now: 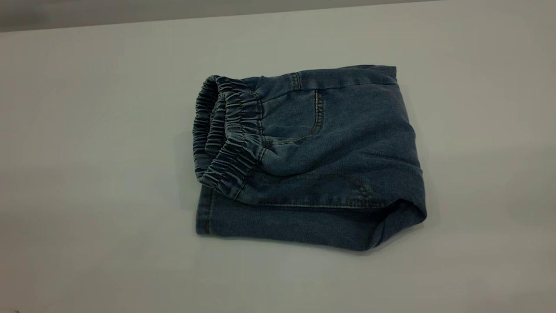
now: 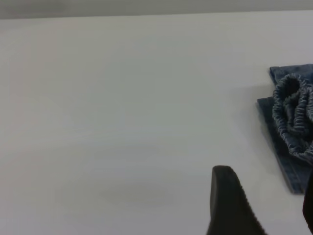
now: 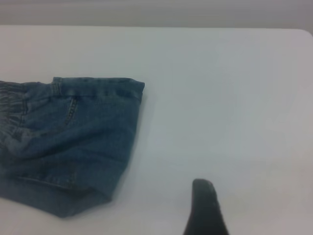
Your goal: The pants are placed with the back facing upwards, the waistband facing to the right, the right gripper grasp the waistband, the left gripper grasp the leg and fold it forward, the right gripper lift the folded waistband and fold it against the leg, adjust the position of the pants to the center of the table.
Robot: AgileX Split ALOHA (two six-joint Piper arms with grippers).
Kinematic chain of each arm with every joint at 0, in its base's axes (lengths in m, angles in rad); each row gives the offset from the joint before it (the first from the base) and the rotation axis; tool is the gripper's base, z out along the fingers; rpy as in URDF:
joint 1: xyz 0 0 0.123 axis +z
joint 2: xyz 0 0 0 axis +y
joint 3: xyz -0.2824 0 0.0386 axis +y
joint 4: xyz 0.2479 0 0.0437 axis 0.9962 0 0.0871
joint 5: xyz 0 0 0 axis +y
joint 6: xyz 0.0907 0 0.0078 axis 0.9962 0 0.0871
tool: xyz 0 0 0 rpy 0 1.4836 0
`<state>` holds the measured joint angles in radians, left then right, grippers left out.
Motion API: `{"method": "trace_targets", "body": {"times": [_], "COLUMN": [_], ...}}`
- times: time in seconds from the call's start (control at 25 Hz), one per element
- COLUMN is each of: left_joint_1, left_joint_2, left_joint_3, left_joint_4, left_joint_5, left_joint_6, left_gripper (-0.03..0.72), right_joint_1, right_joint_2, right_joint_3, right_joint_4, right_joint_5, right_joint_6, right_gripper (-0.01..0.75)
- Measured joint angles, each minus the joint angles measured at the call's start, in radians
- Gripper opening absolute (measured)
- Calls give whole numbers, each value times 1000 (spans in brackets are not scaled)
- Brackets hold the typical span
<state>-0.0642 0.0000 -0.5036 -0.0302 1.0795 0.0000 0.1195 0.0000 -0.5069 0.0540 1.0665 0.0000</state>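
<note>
The pants (image 1: 330, 148) lie folded into a compact blue denim bundle near the middle of the table (image 1: 87, 174). The ruched waistband (image 1: 226, 134) lies on top at the bundle's left end, and a pocket seam faces up beside it. A lower denim layer shows along the near edge; the leg's print is hidden. Neither gripper appears in the exterior view. In the left wrist view my left gripper (image 2: 266, 185) is open over bare table, short of the waistband (image 2: 293, 117). My right gripper (image 3: 259, 205) shows one finger (image 3: 204, 208) over bare table, apart from the pants (image 3: 73, 142).
The table's far edge (image 1: 173, 19) runs along the back, with a darker strip behind it. The right wrist view shows a rounded table corner (image 3: 301, 32).
</note>
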Motion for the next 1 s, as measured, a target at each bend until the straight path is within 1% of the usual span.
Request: {"method": "trace_targets", "body": {"times": [0.4, 1.0], "left_joint_1": [0, 1], "left_joint_2": [0, 0], "left_joint_3": [0, 0], "left_joint_4": [0, 0], "left_joint_5": [0, 0], "left_joint_6": [0, 0], "left_gripper": [344, 344], "right_joint_1": [0, 0], "right_joint_2": [0, 0], "right_joint_3": [1, 1], "right_joint_4": [0, 0], "right_joint_5": [-1, -1], "right_joint_6": [0, 0], "right_gripper": [416, 374]}}
